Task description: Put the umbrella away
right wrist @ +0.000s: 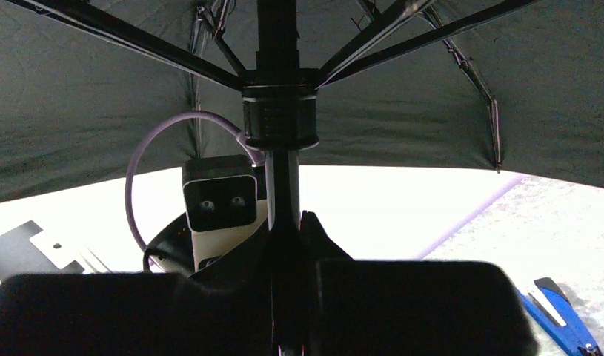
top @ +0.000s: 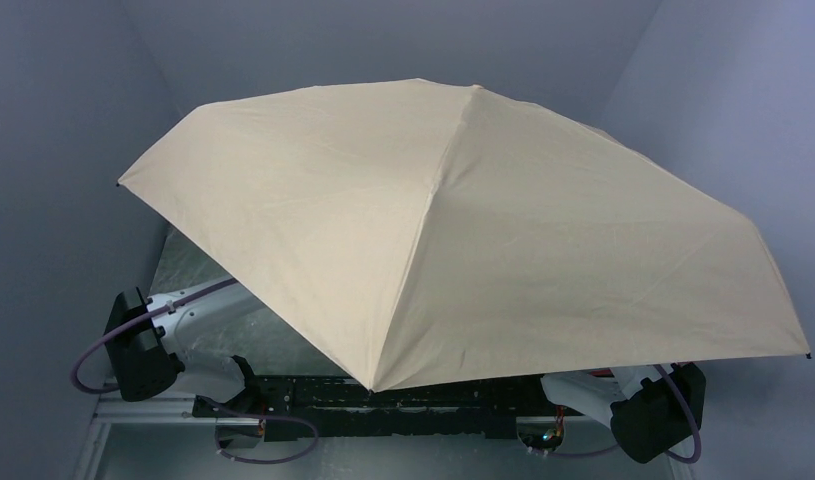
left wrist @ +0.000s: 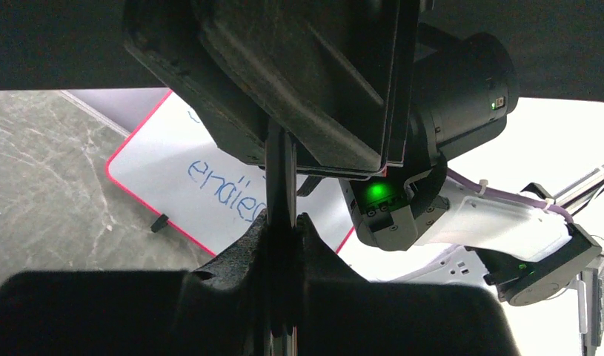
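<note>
**Open umbrella, both grippers on shaft: clearance check**

The umbrella [top: 453, 230] stood fully open above both arms, its cream canopy covering most of the table in the top view. The canopy's rib tips reached close to the left wall [top: 53, 150] and the right wall [top: 743, 110]. Its near edge hung just over the left arm [top: 198, 305] and the right arm [top: 603, 385].

The left gripper [left wrist: 281, 222] was clenched on the thin dark shaft [left wrist: 280, 170], with a finger pressed to each side. A bulky dark housing [left wrist: 313, 81] sat just above its fingertips, so there was little room upward. Beyond the fingers to the left, a red-edged whiteboard [left wrist: 173, 170] with blue writing lay flat on the marbled table [left wrist: 47, 170].

The right gripper [right wrist: 286, 222] also grasped the shaft, just below the runner [right wrist: 279, 115]. The ribs [right wrist: 135, 48] fanned out from the runner under the black lining. The left wrist camera [right wrist: 218, 194] and a looped purple cable [right wrist: 135, 167] sat close beyond the shaft. A blue tool [right wrist: 562, 315] lay on the table to the lower right of the fingers, well apart from them.
</note>
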Controlling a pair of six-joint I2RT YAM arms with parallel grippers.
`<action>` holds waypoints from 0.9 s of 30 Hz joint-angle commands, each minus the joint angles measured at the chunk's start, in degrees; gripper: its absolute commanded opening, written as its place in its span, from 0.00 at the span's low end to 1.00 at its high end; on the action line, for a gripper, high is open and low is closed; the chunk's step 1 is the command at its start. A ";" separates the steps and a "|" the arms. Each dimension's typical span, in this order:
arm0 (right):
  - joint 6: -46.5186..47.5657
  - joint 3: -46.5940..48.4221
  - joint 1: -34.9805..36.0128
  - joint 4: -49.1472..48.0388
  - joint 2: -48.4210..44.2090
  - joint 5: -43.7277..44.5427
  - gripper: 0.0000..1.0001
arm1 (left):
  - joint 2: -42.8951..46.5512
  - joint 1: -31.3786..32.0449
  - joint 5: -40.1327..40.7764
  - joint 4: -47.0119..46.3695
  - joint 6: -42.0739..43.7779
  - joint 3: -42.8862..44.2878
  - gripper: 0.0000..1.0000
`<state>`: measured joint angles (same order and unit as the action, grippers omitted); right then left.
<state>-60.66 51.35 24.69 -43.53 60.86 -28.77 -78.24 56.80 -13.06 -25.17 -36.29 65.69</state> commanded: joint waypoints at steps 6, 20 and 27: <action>-0.17 0.29 -0.14 -2.28 -1.23 -1.55 0.00 | 0.55 -1.51 -1.86 0.91 3.68 4.00 0.08; 4.37 -1.39 -0.16 4.22 -4.71 2.54 0.44 | 4.82 -5.56 0.39 -9.19 -7.34 -3.77 0.05; 6.11 -4.13 -0.19 9.26 -7.68 7.48 0.68 | 5.59 -5.73 -1.57 -6.16 -5.88 -3.95 0.05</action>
<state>-56.42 48.27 24.53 -36.97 54.74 -24.64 -75.18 51.13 -13.89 -26.94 -42.11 61.76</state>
